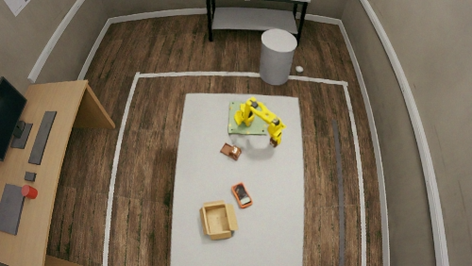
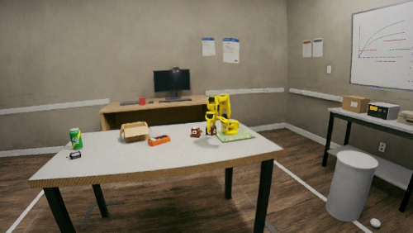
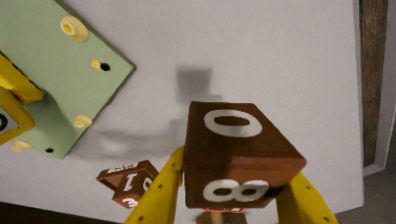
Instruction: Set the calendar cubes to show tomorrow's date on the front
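My gripper (image 1: 275, 142) (image 3: 239, 167) is shut on a brown cube (image 3: 235, 142) (image 2: 212, 130), held in the air above the table, right of the tray in the top view. The wrist view shows its white 0 on the upper side and 8 on the side below. The small brown calendar tray (image 1: 227, 148) (image 3: 112, 177) lies on the table, with white month lettering along one edge. The other brown cube (image 1: 234, 151) (image 3: 131, 183) stands at one end of the tray and shows 1, part of a 0 and part of a 3. Which face is its front I cannot tell.
The green base plate (image 1: 232, 126) (image 3: 90, 55) carries the arm. An orange multimeter (image 1: 242, 195) (image 2: 159, 140) and an open cardboard box (image 1: 217, 222) (image 2: 135, 133) lie farther out. A green can (image 2: 76, 139) and a small black object (image 2: 75, 155) are at the far end.
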### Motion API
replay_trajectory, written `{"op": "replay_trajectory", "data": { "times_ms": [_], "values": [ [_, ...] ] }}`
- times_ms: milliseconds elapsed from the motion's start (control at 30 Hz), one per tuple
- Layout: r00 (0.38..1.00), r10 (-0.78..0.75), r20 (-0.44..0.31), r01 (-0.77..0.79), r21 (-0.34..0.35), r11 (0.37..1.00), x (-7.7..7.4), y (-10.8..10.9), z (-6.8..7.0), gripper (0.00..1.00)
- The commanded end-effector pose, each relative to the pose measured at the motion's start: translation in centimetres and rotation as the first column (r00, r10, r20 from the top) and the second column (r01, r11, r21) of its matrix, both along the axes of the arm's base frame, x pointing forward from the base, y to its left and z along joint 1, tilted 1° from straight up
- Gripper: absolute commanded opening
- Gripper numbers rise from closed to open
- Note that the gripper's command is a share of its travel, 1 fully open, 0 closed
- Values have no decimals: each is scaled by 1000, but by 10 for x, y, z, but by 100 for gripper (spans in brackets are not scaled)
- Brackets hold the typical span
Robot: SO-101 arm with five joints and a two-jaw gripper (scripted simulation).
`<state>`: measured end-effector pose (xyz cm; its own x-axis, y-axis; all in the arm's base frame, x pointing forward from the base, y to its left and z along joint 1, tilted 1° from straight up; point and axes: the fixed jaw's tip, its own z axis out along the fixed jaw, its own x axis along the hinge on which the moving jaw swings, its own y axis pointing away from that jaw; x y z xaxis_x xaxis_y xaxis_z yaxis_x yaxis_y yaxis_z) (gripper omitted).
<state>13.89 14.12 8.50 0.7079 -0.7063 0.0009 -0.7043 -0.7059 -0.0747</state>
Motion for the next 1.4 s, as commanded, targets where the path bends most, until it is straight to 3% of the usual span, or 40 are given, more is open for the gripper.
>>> {"op": "replay_trajectory", "data": {
  "times_ms": [0,333,1100,1133,1367],
  "values": [
    [1000,0,-10,0,-7,1000,0,2,-8,0],
    [1000,0,-29,-1,-27,1000,-1,1,-25,0],
    [1000,0,-30,-1,-28,1000,-1,1,-26,0],
    [998,9,-57,-12,-56,998,-6,0,-35,0],
    [998,9,-57,-12,-56,998,-6,0,-35,0]
  ]
}}
